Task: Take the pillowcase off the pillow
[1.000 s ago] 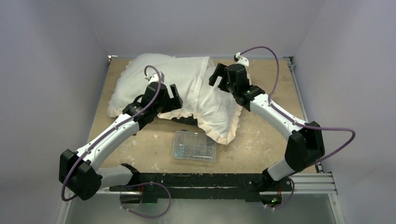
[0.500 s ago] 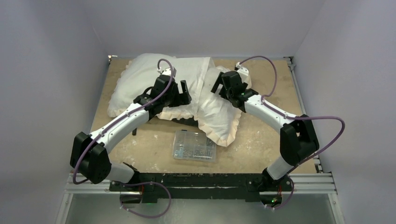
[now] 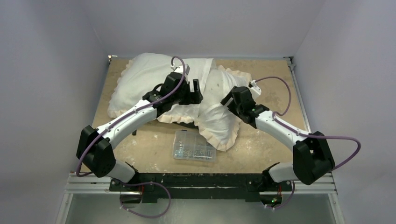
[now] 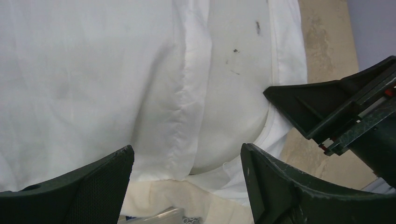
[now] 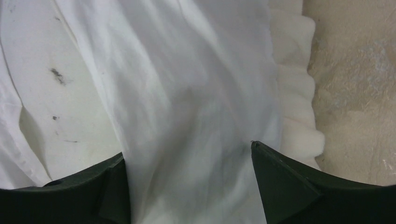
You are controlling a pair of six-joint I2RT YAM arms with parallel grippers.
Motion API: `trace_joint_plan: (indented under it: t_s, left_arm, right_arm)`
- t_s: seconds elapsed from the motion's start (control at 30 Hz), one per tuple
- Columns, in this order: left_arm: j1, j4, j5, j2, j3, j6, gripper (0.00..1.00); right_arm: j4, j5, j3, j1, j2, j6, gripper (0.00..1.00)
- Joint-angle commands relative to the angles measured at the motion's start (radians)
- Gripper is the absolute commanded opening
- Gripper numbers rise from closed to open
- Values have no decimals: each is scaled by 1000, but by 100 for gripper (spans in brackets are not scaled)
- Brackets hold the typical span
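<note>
Pillow [image 3: 217,83] lies across the far half of the table [image 3: 261,137], most of it inside the pillowcase [image 3: 140,84], whose cream frill runs along the near and right edges. Only a smudged off-white strip of cushion shows, at the slit in the middle of the cover. Left gripper [image 3: 191,91] hangs right over that slit, jaws spread wide and holding nothing. From its wrist camera the fingers [image 4: 100,179] frame the cover's folded hem, with the bare cushion bulging out beside it. Over on the right, the right gripper [image 3: 229,101] sits low over the right half of the cover, just beside the left one. Its jaws stand well apart too, released. In the right wrist view a soft ridge of white fabric runs between the fingers [image 5: 285,182], but they are not pinching it. Frill edge lies just right of that ridge, bare table beyond it. Nearer the arms' bases, a clear plastic box [image 3: 194,145] rests on the table, just touching the frill
</note>
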Motion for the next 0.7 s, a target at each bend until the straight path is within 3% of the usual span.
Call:
trace_joint_plan:
  t_s: [0.0, 0.3, 0.5, 0.57, 0.67]
  left_arm:
    - [-38, 42, -11, 25, 84, 40, 84]
    - [-110, 40, -54, 132, 195, 73, 82]
    - [-153, -29, -122, 265, 343, 134, 82]
    - [-163, -61, -153, 313, 395, 149, 82]
    - [-176, -111, -194, 384, 466, 165, 82]
  right_arm:
    - [10, -94, -89, -16, -47, 43, 80]
    - [32, -102, -177, -28, -105, 133, 60]
    - [109, -150, -223, -36, -101, 137, 36]
    - [127, -161, -228, -36, -87, 135, 23]
    - [140, -161, -225, -37, -68, 134, 16]
